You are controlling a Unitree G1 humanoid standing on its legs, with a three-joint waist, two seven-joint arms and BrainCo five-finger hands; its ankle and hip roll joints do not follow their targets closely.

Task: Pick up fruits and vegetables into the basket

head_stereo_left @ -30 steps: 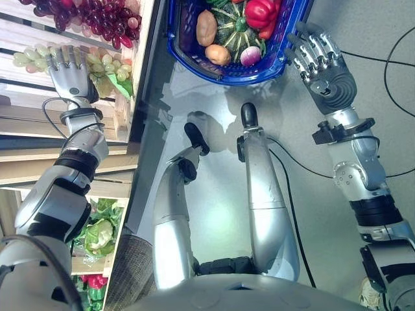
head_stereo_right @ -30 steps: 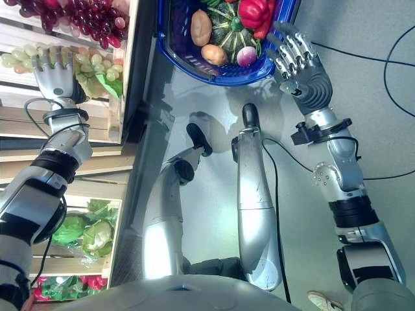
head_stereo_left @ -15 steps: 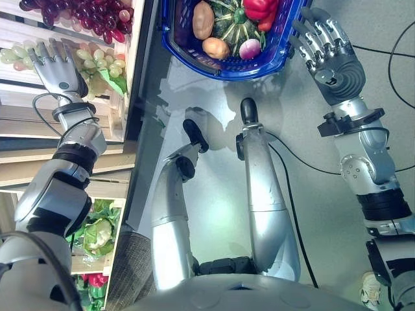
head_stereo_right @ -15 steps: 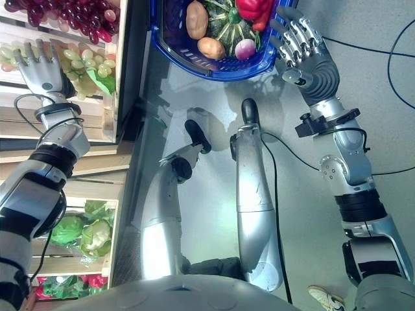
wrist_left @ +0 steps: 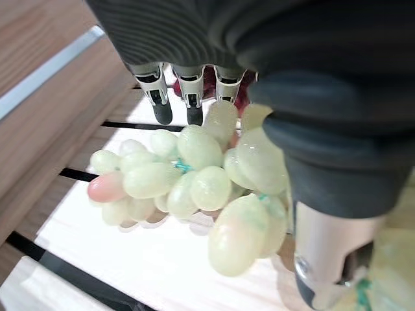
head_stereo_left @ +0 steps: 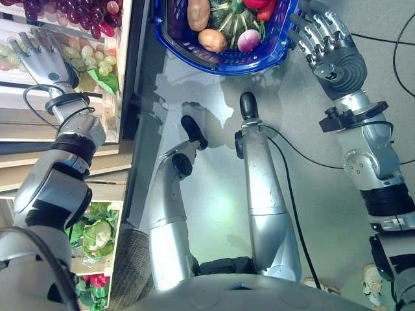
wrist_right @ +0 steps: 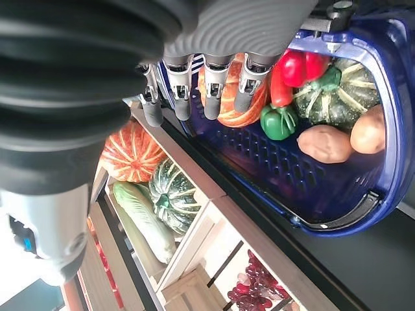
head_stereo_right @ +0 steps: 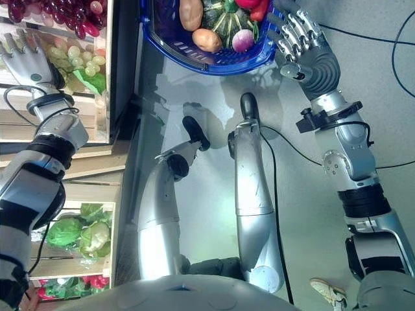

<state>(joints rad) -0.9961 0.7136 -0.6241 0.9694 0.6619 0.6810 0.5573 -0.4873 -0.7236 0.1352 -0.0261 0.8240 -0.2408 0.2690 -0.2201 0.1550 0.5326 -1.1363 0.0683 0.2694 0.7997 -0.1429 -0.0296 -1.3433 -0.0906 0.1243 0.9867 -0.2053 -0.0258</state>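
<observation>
A bunch of green grapes (wrist_left: 188, 181) lies on the white slatted shelf (head_stereo_left: 19, 91) at the upper left. My left hand (head_stereo_left: 45, 57) is spread over its left part with straight fingers (wrist_left: 160, 107), open; the grapes lie under the palm. Dark red grapes (head_stereo_left: 84, 13) lie just beyond. The blue basket (head_stereo_left: 194, 61) stands well above the floor at the top middle. It holds a potato (head_stereo_left: 198, 11), a striped green squash (head_stereo_left: 227, 19), a red pepper (head_stereo_left: 262, 3) and a pink bulb (head_stereo_left: 249, 40). My right hand (head_stereo_left: 331, 48) hovers open beside the basket's right rim.
A dark shelf edge (head_stereo_left: 133, 97) runs between the shelves and the floor. Lower crates hold cabbages (head_stereo_left: 97, 233) and red peppers (head_stereo_left: 91, 282). Past the basket, another shelf carries an orange pumpkin (wrist_right: 133, 152), a striped squash (wrist_right: 172, 194) and a long green vegetable (wrist_right: 146, 220).
The camera has shifted, so the whole scene sits higher. My left hand has slid a little further left over the green grapes. The right hand stays by the basket rim.
</observation>
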